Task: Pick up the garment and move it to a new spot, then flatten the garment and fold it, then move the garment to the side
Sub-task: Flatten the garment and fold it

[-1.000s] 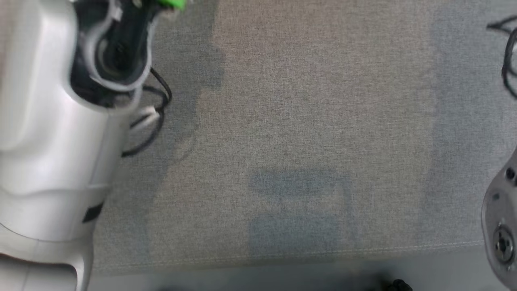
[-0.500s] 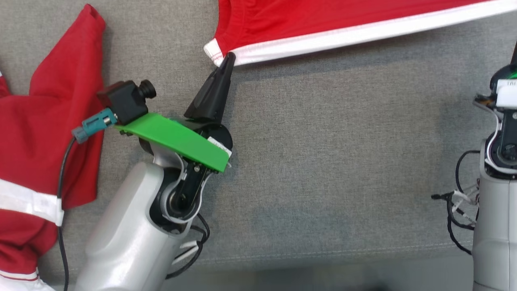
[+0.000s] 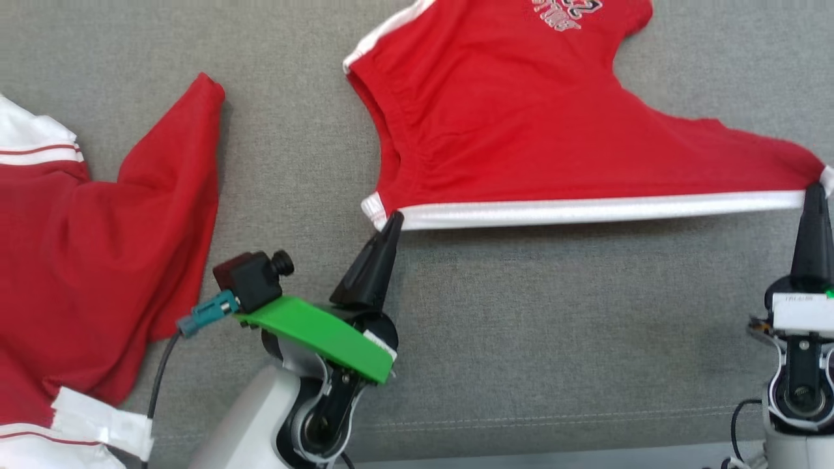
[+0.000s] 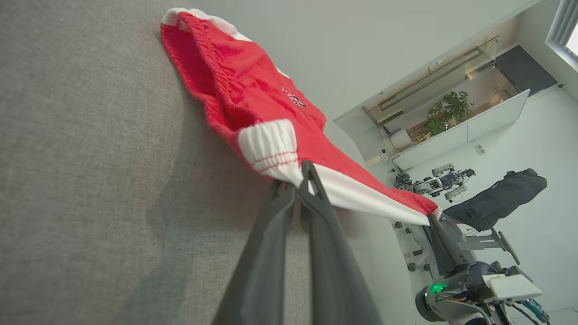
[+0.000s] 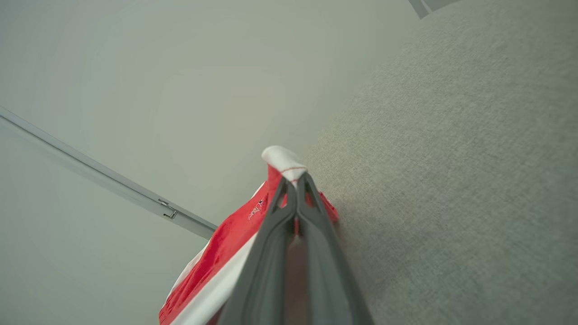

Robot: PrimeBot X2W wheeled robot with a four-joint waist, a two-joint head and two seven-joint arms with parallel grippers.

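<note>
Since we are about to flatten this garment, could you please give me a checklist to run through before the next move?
1. Grip of the left end effector, shut on a corner of the garment: ok.
2. Grip of the right end effector, shut on the opposite corner: ok.
3. Tension of the white band between them: ok, taut.
4. Flatness of the garment: not ok, cloth puckers near the left corner.
5. Gap to the second red garment: ok, grey surface between.

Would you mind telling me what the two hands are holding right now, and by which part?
Both hold the red garment: the left hand pinches one end of its white-trimmed edge, the right hand the other end.
</note>
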